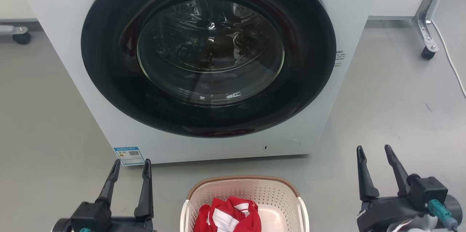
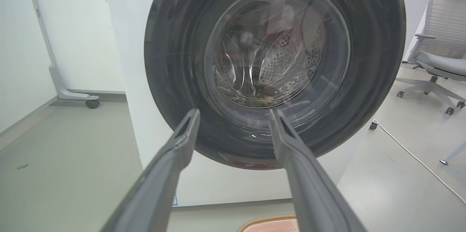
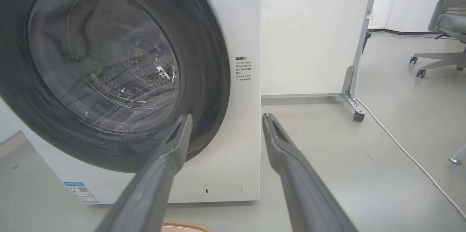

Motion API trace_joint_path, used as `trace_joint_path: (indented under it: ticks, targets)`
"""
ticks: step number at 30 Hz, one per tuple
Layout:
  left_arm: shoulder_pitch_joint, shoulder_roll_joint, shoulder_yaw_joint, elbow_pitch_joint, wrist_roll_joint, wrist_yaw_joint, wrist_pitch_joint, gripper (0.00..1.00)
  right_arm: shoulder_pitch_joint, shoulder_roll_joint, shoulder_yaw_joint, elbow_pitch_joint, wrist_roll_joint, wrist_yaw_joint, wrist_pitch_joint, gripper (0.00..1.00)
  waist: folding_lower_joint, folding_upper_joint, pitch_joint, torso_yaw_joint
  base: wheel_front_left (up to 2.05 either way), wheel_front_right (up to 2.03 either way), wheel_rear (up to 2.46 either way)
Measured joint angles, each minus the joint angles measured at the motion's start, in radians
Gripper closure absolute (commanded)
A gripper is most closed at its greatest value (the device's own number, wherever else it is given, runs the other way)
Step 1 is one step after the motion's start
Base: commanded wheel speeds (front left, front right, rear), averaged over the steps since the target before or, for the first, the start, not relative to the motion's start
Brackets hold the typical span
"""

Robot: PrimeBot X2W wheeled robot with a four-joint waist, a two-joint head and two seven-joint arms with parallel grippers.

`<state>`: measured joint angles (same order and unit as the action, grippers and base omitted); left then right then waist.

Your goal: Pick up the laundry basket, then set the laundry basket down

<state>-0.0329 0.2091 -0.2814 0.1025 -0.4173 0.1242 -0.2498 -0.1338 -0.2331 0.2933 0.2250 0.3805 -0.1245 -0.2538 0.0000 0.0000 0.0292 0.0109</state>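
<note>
The cream laundry basket [image 1: 269,193] with its brown woven-look rim stands on the floor at the bottom centre of the head view, a red and white cloth [image 1: 227,215] lying inside it. A strip of its rim shows at the bottom of the left wrist view as the laundry basket [image 2: 269,221] and of the right wrist view as the laundry basket [image 3: 187,225]. My left gripper [image 1: 131,165] hangs open to the basket's left, clear of it. My right gripper [image 1: 375,150] is open well to the basket's right, holding nothing. In their own views the left gripper [image 2: 235,113] and right gripper [image 3: 226,118] point toward the washer.
A white front-loading washer [image 1: 204,61] with a shut dark round door stands directly behind the basket. A wheeled partition foot [image 1: 426,28] and a white cable [image 1: 451,61] lie on the floor at the right. An office chair [image 2: 438,57] stands farther right.
</note>
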Motion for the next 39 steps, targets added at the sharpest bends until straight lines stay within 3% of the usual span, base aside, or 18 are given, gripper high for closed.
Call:
trace_joint_path:
  ticks: [20, 39]
  targets:
    - [0.109, -0.068, 0.070, -0.081, 0.093, 0.000, 0.064, 0.00, 0.133, 0.057, -0.069, -0.102, -0.098, 0.000, 0.006, 0.00, 0.0000, 0.0000, -0.018, -0.004, 0.00, 0.00, 0.00]
    - [0.125, -0.086, 0.094, -0.127, 0.131, 0.000, 0.144, 0.00, 0.153, 0.078, -0.093, -0.152, -0.141, 0.000, 0.052, 0.00, 0.0001, 0.0000, -0.013, -0.003, 0.00, 0.00, 0.00]
